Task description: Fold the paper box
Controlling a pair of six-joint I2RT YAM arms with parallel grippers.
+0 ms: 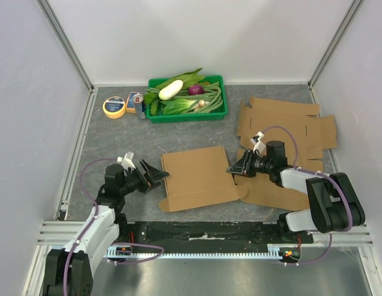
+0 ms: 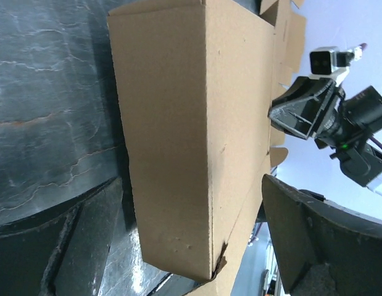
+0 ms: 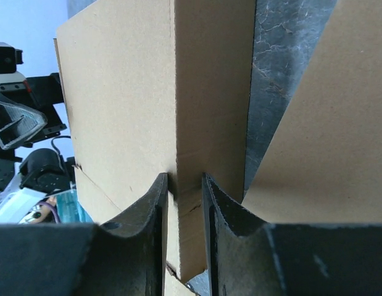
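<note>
The brown paper box point(image 1: 197, 176) lies partly folded at the table's middle. My left gripper point(image 1: 155, 174) is at its left edge, wide open. In the left wrist view the box's corner point(image 2: 178, 154) pokes in between the far-apart fingers point(image 2: 86, 234) and touches neither. My right gripper point(image 1: 237, 168) is at the box's right edge. Seen from the right wrist, the gripper point(image 3: 185, 185) has its jaws drawn close on the box's folded side wall point(image 3: 209, 92), which fills the narrow gap between them. The right gripper point(image 2: 302, 114) also shows beyond the box in the left wrist view.
A stack of flat cardboard blanks point(image 1: 283, 120) lies at the right, reaching under the right arm. A green tray point(image 1: 224, 92) of vegetables stands at the back. Beside it are a yellow tape roll point(image 1: 114, 106) and a small can point(image 1: 139, 105).
</note>
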